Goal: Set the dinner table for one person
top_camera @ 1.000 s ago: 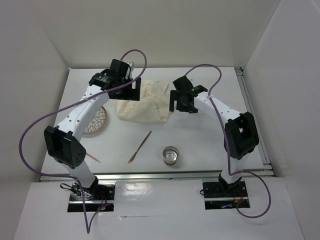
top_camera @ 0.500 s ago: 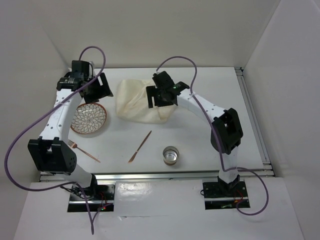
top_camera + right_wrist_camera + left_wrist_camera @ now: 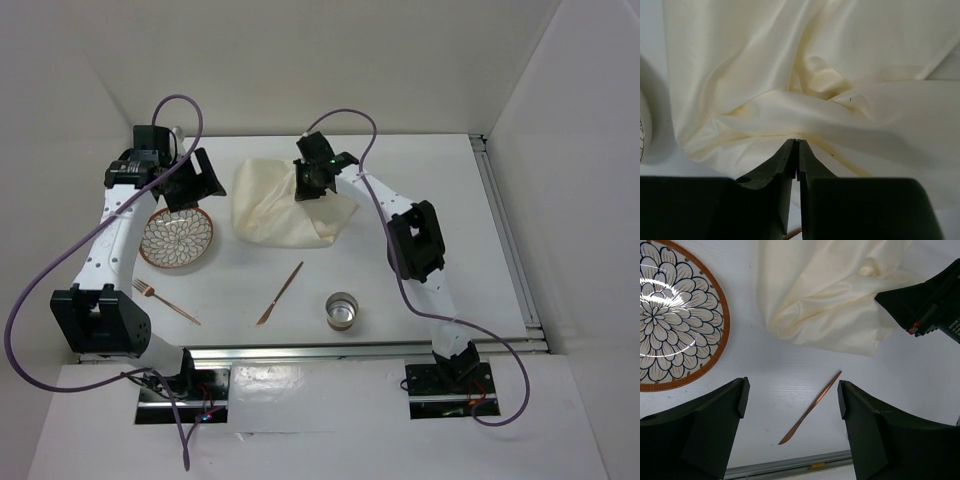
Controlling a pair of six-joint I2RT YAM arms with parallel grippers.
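The dinner table [image 3: 500, 250] is a plain white top. A crumpled cream placemat [image 3: 272, 208] lies at its back middle. My right gripper [image 3: 313, 186] is down on the placemat's right part. In the right wrist view it [image 3: 798, 142] is shut, pinching a raised fold of the placemat [image 3: 805, 65]. My left gripper [image 3: 188, 182] hovers open just behind the flower-patterned plate [image 3: 176, 238], holding nothing. Seen from the left wrist, its gripper [image 3: 792, 407] frames bare table and the copper knife [image 3: 812, 406], with the plate [image 3: 675, 315] to the left.
A copper fork [image 3: 166, 301] lies near the front left. The knife [image 3: 281, 293] lies diagonally at the front middle, with a glass [image 3: 342, 310] to its right. White walls close in the back and sides. A metal rail [image 3: 350, 350] runs along the near edge.
The left arm swung left from the placemat to behind the plate, uncovering plate and fork. The right gripper moved left onto the placemat and went from open to shut.
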